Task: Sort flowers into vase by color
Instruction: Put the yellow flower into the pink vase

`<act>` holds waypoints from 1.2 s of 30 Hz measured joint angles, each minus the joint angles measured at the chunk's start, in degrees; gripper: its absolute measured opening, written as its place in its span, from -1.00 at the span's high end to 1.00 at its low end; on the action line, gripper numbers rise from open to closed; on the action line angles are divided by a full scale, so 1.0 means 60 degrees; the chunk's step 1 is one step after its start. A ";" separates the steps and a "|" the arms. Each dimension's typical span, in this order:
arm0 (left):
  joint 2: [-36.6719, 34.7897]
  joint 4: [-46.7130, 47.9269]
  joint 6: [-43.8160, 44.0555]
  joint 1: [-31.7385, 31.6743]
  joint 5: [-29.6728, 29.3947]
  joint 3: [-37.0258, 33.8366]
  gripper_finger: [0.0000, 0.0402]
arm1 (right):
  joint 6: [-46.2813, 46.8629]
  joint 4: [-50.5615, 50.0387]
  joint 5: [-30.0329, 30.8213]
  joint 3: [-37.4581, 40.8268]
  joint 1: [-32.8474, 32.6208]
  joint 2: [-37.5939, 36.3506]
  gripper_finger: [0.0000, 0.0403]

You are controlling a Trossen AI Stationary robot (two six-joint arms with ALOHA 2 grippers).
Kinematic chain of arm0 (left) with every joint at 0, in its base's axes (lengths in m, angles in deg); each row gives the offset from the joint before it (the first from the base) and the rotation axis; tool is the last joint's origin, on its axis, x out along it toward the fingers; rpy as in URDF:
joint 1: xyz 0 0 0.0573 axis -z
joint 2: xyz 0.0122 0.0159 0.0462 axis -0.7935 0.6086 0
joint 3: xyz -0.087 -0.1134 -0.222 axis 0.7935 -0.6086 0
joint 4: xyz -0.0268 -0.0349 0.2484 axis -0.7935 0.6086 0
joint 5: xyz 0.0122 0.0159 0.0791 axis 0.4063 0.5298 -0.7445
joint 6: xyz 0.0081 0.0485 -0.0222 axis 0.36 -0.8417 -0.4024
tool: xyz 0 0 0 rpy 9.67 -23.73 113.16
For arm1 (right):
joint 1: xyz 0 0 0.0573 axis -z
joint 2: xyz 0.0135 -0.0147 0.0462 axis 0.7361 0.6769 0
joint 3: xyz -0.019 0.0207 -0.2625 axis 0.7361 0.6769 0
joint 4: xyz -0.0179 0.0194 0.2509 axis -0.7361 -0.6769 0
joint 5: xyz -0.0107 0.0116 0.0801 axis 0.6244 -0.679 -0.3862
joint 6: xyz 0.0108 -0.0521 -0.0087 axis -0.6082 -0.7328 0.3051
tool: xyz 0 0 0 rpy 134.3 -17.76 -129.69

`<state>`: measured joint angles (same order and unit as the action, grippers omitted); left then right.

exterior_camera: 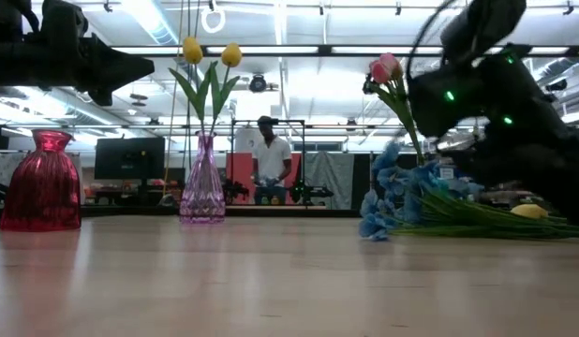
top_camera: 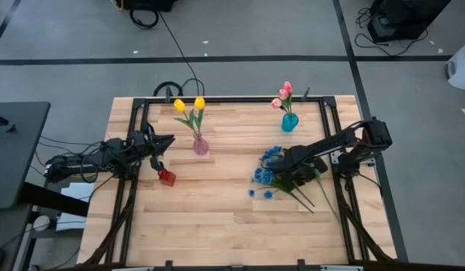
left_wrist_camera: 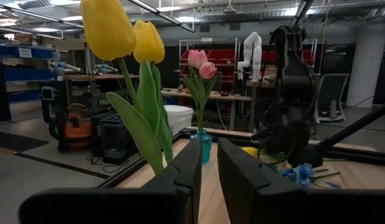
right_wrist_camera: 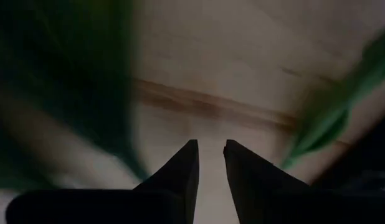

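A pile of blue-blossom sprays (top_camera: 265, 175) with long green stems (top_camera: 304, 197) lies flat on the table at the right; a yellow tulip head (exterior_camera: 528, 212) lies among them. My right gripper (top_camera: 296, 179) is low over the pile, its fingers (right_wrist_camera: 210, 163) a little apart over bare wood, with blurred green stems on either side. Two yellow tulips (top_camera: 189, 105) stand in a purple vase (top_camera: 200, 145), and pink tulips (top_camera: 284, 94) stand in a blue vase (top_camera: 290, 122). A red vase (top_camera: 167, 178) stands empty. My left gripper (top_camera: 162, 145) hovers at the left, slightly open and empty.
A dark metal frame (top_camera: 232, 98) runs along the table's far edge and sides. Bare wood (top_camera: 217, 218) lies between the red vase and the flower pile and toward the near edge. A person (exterior_camera: 269, 159) stands in the room far behind the table.
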<state>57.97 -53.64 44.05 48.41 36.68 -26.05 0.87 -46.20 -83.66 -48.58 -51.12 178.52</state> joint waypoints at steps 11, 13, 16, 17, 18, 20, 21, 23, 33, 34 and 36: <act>0.0001 -0.0002 -0.0006 -0.0001 0.0000 0.0000 0.72 | 0.1339 -0.3466 0.0865 -0.0452 -0.0192 -0.0022 0.59; 0.0004 -0.0004 -0.0007 0.0000 0.0000 0.0000 0.72 | 0.1441 -0.3468 0.0764 -0.0241 -0.0244 -0.0022 0.59; 0.0002 -0.0011 -0.0007 -0.0001 0.0000 0.0000 0.72 | 0.1536 -0.3250 0.0718 0.0120 -0.0283 -0.0022 0.59; 0.0004 -0.0015 -0.0006 0.0000 0.0000 0.0000 0.72 | 0.1553 -0.3194 0.0721 0.0230 -0.0294 -0.0022 0.59; 0.0002 -0.0015 -0.0007 0.0000 0.0000 0.0000 0.72 | 0.1553 -0.3153 0.0718 0.0336 -0.0301 -0.0022 0.59; 0.0000 -0.0015 -0.0007 0.0000 0.0000 0.0000 0.72 | 0.1558 -0.2928 0.0685 0.0521 -0.0301 -0.0022 0.59; 0.0004 -0.0015 -0.0007 -0.0003 0.0000 0.0000 0.72 | 0.1556 -0.2794 0.0656 0.0610 -0.0301 -0.0019 0.59; 0.0003 -0.0015 -0.0007 0.0000 0.0000 0.0000 0.72 | 0.1553 -0.2460 0.0652 0.0744 -0.0301 -0.0019 0.59; 0.0000 -0.0018 -0.0007 0.0000 0.0000 0.0000 0.72 | 0.1264 -0.0938 0.0510 0.0842 -0.0301 -0.0015 0.59; 0.0001 -0.0015 -0.0007 -0.0002 0.0000 0.0000 0.72 | 0.1123 -0.0728 0.0435 0.0840 -0.0301 -0.0015 0.59; 0.0003 -0.0015 -0.0004 0.0000 0.0000 0.0000 0.72 | 0.0793 -0.0306 0.0228 0.0675 -0.0320 -0.0007 0.59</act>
<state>57.99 -53.73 44.02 48.41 36.68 -26.05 5.63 -48.03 -82.29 -44.53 -53.03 178.48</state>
